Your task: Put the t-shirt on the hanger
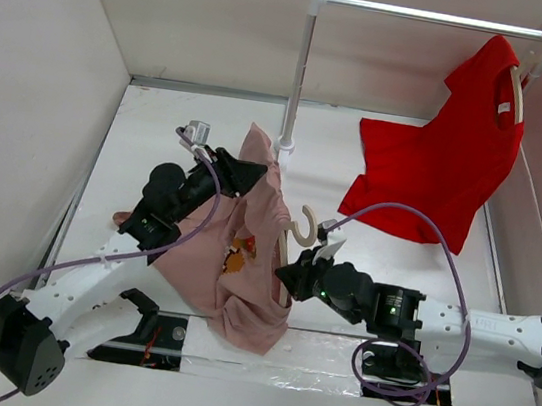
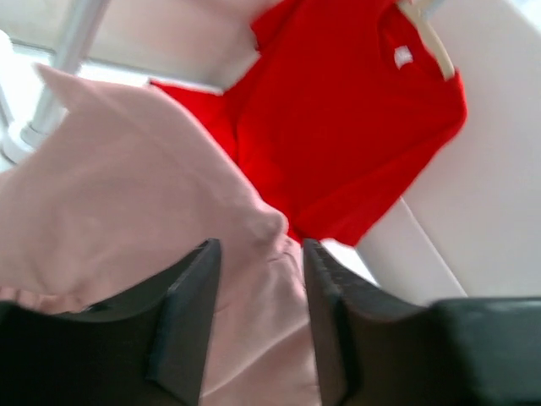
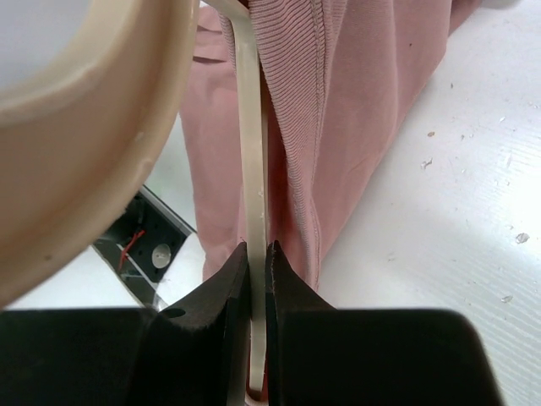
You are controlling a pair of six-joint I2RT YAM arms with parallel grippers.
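Pinching the hanger [image 3: 251,152] by its thin pale bar with the right pincer [image 3: 258,254], pads pressed together on it with no gap showing. Holds it raised off the table [image 3: 456,211], with the hook [image 1: 303,230] poking out of the cloth toward the right arm in the overhead view.

Straddling a raised fold of the t-shirt [image 2: 127,194] with the left pincer [image 2: 260,254], jaws spread and pink cloth in the gap. Cannot tell whether the pads bite the cloth yet.

Outward from both: shirt bunched and draped against the hanger, one peak lifted just beside the left pincer, the bulk sagging toward the table between the two arms, chest print facing up. From the right wrist, hangs in long folds touching the bar on one side. Cannot tell whether either shoulder of the hanger sits inside the neck or a sleeve.

Judged about midway. Done: hanger firmly gripped and brought to the shirt, cloth lifted against it, hook outside the cloth as it should be. Left: drawing the cloth over both shoulders of the hanger, seating the collar round the base of the hook, letting the hem hang free and straight.

Farther off, at the far right: red shirt [image 1: 436,176] on its own hanger, hooked on the rail [image 1: 429,15], well apart from the work.
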